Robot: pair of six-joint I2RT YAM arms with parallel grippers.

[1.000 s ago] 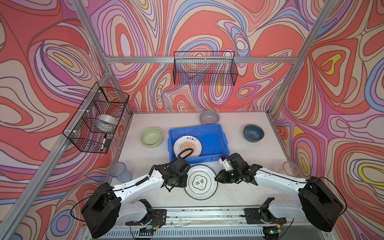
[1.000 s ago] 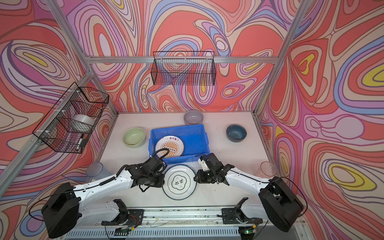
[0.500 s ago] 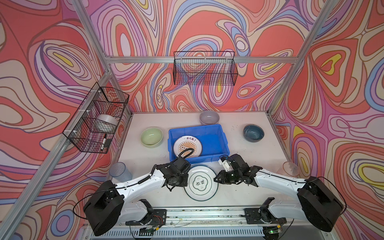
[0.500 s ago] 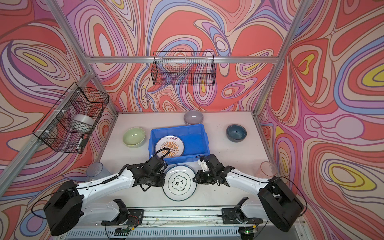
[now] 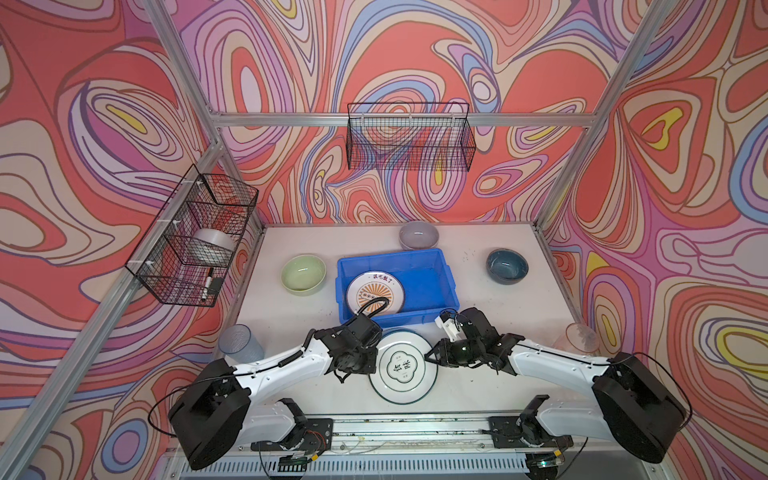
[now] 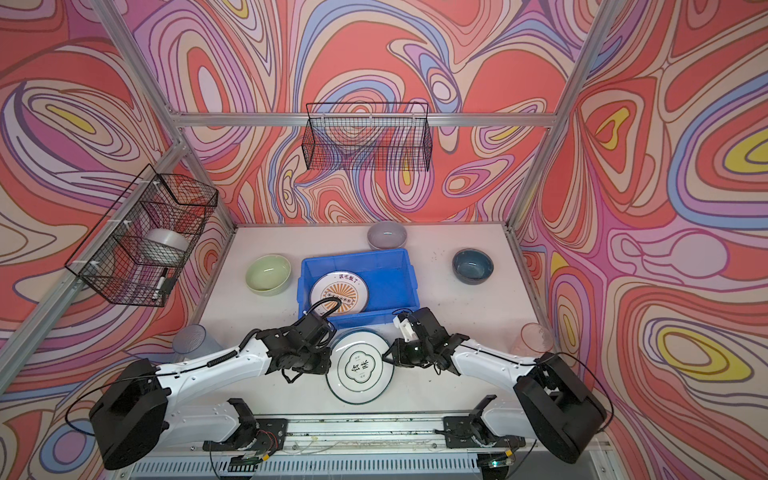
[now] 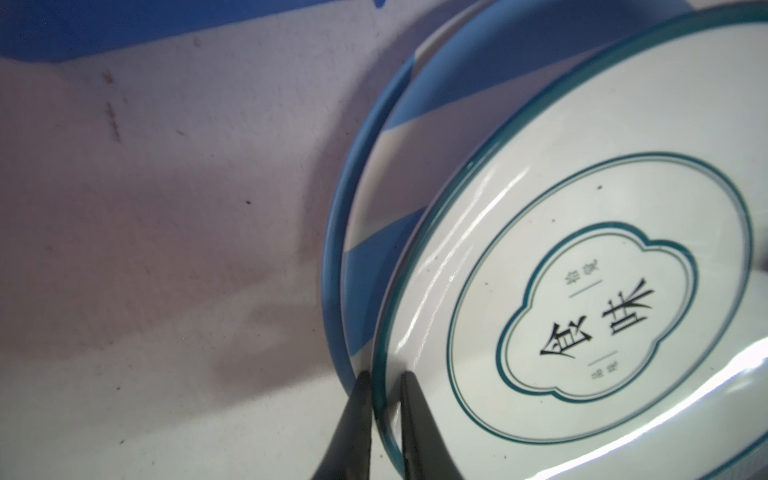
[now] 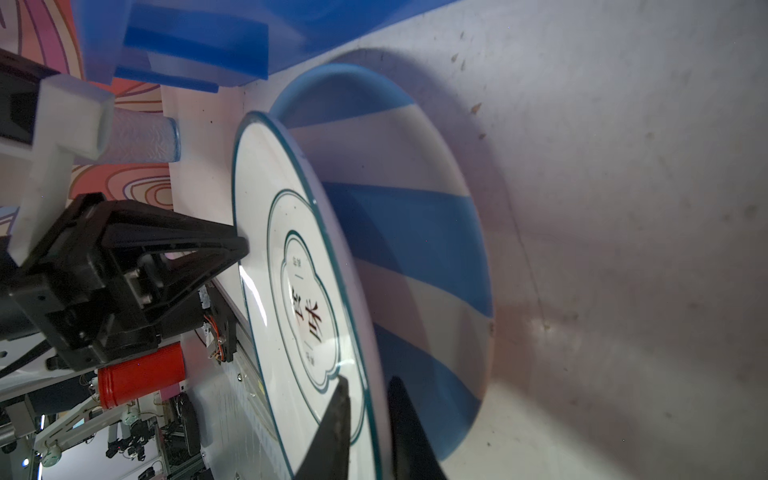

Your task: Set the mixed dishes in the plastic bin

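Lower centre: left gripper [image 7: 382,376] clamps the green-rimmed plate's [image 5: 402,365] left rim, right gripper [image 8: 368,386] straddles the opposite rim — grip unclear — bin [image 5: 428,286] just above, toward frame centre.

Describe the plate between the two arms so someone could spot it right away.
Start at the blue plastic bin in the middle of the white table. In front of it, toward the robot's base, two plates are stacked, with the left tool and right tool at the rim. It's the upper one, the green-rimmed plate: white with black characters, unlike the blue-striped plate underneath.
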